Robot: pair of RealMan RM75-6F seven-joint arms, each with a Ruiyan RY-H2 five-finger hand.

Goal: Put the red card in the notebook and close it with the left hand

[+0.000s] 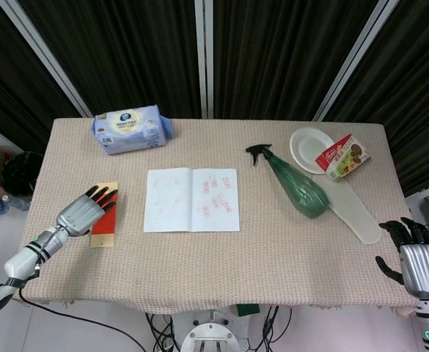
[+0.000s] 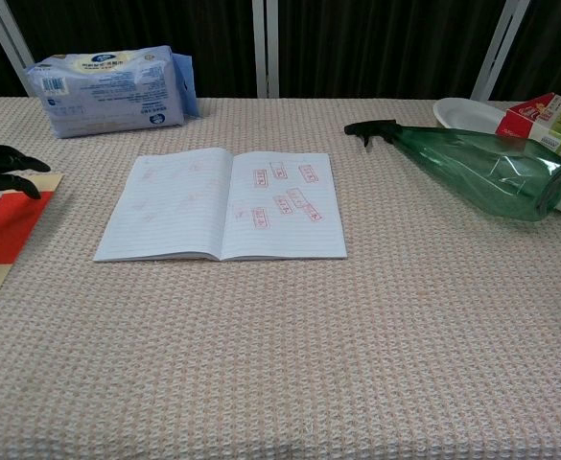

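Observation:
The red card (image 1: 110, 206), with a tan border, lies flat near the table's left edge, left of the notebook (image 1: 192, 199). The notebook lies open, its white pages up and red stamps on the right page. My left hand (image 1: 86, 212) hovers over the card's left part, fingers stretched out and apart, holding nothing. In the chest view its dark fingertips (image 2: 4, 165) sit above the far end of the card (image 2: 7, 230), well left of the notebook (image 2: 222, 203). My right hand (image 1: 418, 257) is off the table's right front corner, fingers apart and empty.
A blue tissue pack (image 1: 130, 128) lies at the back left. Right of the notebook lies a green spray bottle (image 1: 295, 183), with a white plate (image 1: 307, 149), a snack box (image 1: 342, 156) and a long white tray (image 1: 355, 210) further right.

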